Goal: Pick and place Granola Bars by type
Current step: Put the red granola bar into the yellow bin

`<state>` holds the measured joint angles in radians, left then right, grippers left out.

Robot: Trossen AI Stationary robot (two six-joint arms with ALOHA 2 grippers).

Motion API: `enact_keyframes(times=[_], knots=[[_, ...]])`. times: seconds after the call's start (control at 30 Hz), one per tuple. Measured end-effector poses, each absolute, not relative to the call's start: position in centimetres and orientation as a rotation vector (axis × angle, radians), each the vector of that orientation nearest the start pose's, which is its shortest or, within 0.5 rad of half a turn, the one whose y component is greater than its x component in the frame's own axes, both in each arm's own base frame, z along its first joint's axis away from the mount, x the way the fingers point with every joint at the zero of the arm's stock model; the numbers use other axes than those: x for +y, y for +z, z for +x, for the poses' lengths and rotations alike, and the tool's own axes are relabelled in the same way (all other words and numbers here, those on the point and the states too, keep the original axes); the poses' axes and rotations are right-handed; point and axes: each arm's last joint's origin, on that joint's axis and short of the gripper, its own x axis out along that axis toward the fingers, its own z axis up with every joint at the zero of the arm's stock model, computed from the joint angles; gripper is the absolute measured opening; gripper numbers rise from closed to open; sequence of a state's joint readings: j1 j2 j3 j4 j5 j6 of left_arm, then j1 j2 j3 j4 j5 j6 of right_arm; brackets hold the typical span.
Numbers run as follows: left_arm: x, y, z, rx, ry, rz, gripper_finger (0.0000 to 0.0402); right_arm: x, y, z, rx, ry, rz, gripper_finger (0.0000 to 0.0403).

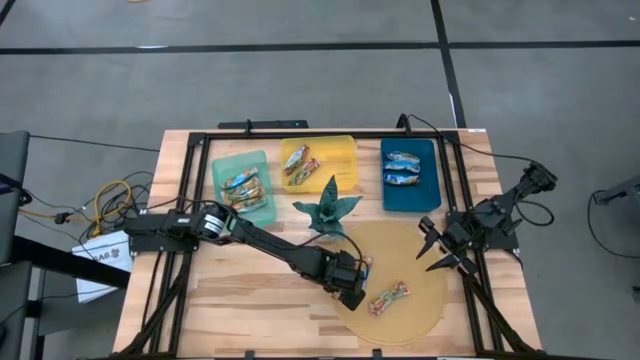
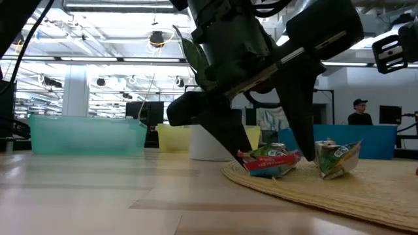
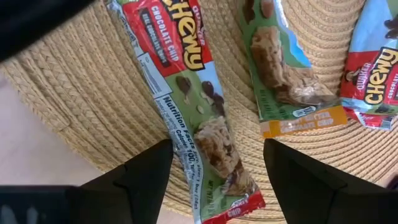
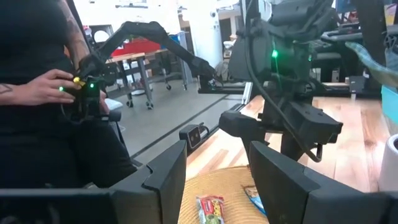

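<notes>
Three wrapped granola bars lie flat on a round woven mat (image 1: 400,262). My left gripper (image 3: 217,168) is open and low over the mat (image 2: 268,147), its fingers on either side of a red-and-green bar (image 3: 196,118), near one end of it. A green-and-orange bar (image 3: 280,68) and another red one (image 3: 373,74) lie beside it. In the high view my left gripper (image 1: 358,292) is next to the bars (image 1: 390,298). My right gripper (image 1: 435,250) is open at the mat's right edge, holding nothing. My left gripper comes from above, pointing down, with its fingers across the red-and-green bar near one end (image 3: 217,180). One finger (image 3: 149,174) stands right at the wrapper's edge. I cannot tell whether it touches. The bar lies flat on the mat.
Along the far side stand a green tray (image 1: 262,160), a yellow tray (image 1: 340,150) and a blue tray (image 1: 428,190), each with bars inside. A green star-shaped plant (image 1: 328,210) in a white pot stands just beyond the mat. A person (image 4: 43,93) is at the table's near side.
</notes>
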<state>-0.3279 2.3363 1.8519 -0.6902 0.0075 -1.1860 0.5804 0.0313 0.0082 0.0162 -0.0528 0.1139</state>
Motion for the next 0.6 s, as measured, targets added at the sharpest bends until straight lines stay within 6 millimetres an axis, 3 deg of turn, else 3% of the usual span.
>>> enact_keyframes(times=[0.2,0.6], knots=[[-15.62,14.50,45.88,1.175,0.447,-0.824,0.0233,5.57,16.53,8.21,0.044,0.632,0.108,0.0169],[-15.47,14.33,45.71,1.189,0.457,-0.792,0.0088,5.57,16.52,8.21,0.045,0.632,0.108,0.0169]])
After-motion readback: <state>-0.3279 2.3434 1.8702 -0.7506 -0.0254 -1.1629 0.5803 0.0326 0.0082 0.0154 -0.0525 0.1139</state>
